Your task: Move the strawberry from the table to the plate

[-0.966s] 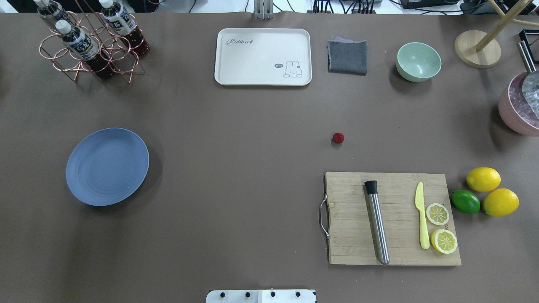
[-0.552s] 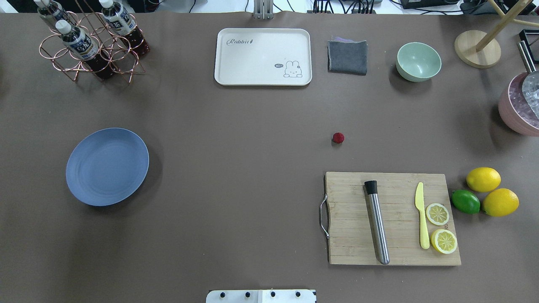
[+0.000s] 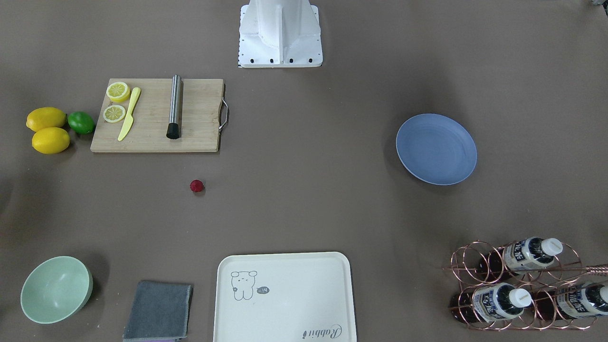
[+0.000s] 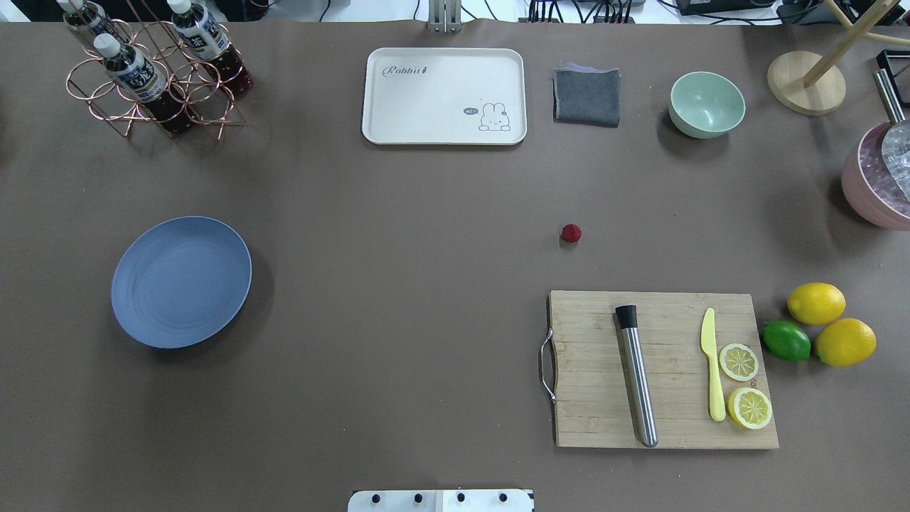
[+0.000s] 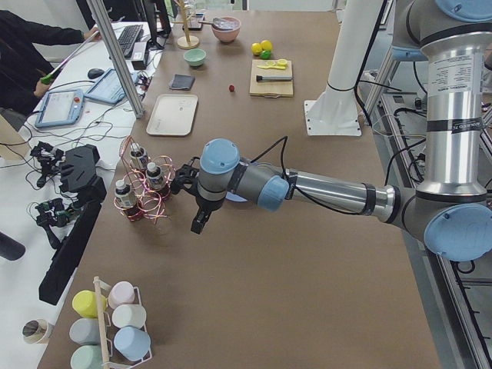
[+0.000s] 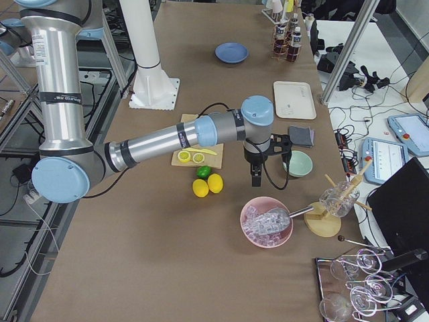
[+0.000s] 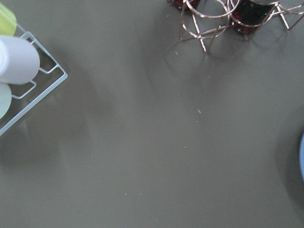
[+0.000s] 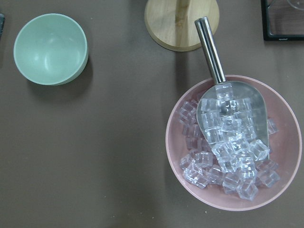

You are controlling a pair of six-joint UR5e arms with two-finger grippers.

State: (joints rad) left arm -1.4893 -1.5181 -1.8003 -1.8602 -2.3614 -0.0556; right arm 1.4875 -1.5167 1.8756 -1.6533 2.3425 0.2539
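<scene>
The strawberry lies alone on the bare tabletop, a little beyond the far edge of the wooden cutting board and nearer than the cream tray. It touches nothing else. The blue plate sits well apart from it, over on the robot's left half of the tabletop.

Both claws are far from the berry. The right claw hangs pointing down over the robot's right end of the tabletop, between the lemons, the mint-green bowl and the pink bowl of ice cubes. The strawberry is well inward of it, toward the middle of the tabletop. The left claw hangs pointing down at the opposite end, near the copper bottle rack, with the plate between it and the berry.

Each claw shows only in a side view. The fingers of both claws stand wide open. Neither claw is near enough to the berry to touch it.
</scene>
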